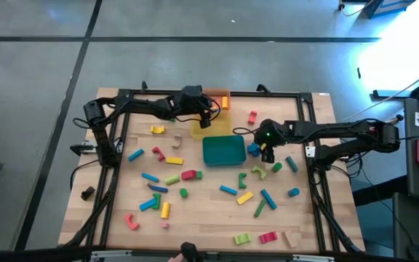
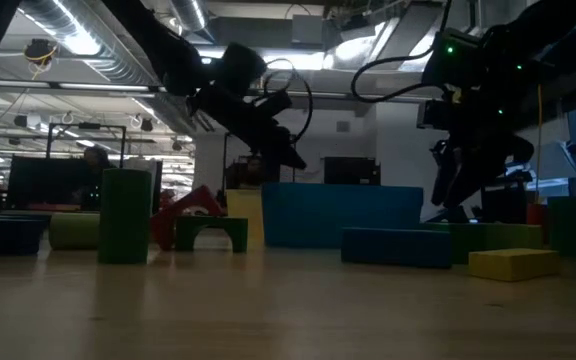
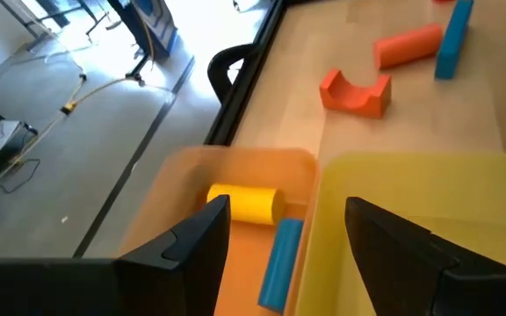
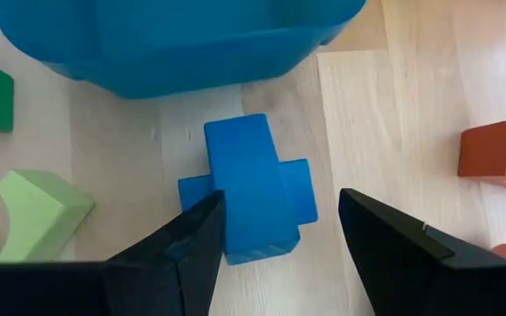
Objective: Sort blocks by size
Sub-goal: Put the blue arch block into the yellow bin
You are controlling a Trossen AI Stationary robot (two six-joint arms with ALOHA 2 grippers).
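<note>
The right gripper (image 4: 275, 237) hangs with fingers apart above stacked blue blocks (image 4: 251, 186) beside the teal tray (image 4: 174, 39), probably mid-pick; next it must descend and close. The left gripper (image 3: 284, 233), also open, hovers over the orange tray (image 3: 235, 167).

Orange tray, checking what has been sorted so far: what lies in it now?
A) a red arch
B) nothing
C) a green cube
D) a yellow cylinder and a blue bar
D: in the left wrist view, the orange tray holds a yellow cylinder and a blue bar.
</note>
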